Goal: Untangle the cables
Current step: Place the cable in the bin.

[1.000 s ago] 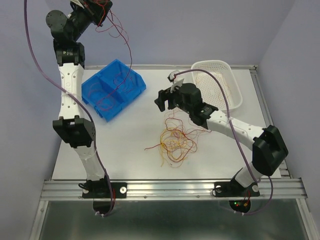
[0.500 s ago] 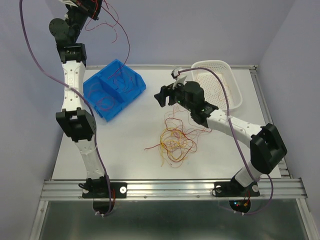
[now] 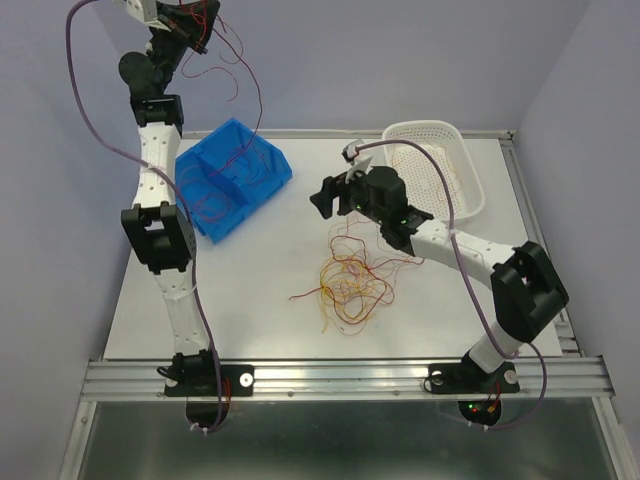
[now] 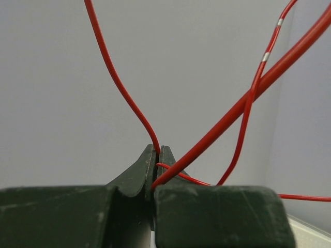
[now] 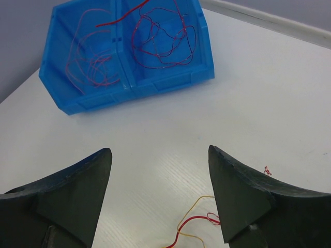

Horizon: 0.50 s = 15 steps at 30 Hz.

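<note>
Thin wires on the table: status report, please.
Left fingers shut on thin red wire strand, held high. Right fingers open, empty. Red and yellow wire tangle on white table, unobstructed.

**Left arm (image 3: 152, 175) raised and clamped, right arm (image 3: 465, 250) low and open**

The left arm rises almost straight from its base at the near edge of the bench (image 3: 250, 310). Its wrist sits at the top of the overhead view, jaws pressed together on a red cable (image 4: 123, 95). The right arm bends sharply at the elbow and reaches toward the bench's middle, wrist low, jaws spread wide.
</note>
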Each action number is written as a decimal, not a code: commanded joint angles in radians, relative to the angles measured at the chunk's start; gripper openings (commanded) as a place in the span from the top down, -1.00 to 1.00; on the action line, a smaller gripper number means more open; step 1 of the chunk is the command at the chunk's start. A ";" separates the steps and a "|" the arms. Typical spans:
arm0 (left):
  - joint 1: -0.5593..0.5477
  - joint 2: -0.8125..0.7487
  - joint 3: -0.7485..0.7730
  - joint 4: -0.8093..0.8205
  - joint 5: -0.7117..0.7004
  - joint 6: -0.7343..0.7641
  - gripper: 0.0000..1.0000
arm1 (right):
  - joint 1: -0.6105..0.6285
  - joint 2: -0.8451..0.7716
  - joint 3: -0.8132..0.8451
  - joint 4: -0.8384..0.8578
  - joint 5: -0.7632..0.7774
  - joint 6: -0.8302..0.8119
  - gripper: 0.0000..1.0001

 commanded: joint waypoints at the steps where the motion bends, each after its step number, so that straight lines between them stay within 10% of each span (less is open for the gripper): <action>1: 0.006 -0.003 0.008 0.102 0.048 -0.020 1.00 | -0.009 -0.046 -0.031 0.072 -0.019 0.005 -0.60; 15: 0.025 -0.011 -0.256 0.163 0.229 0.033 1.00 | -0.023 -0.124 -0.112 0.092 -0.017 0.010 -0.59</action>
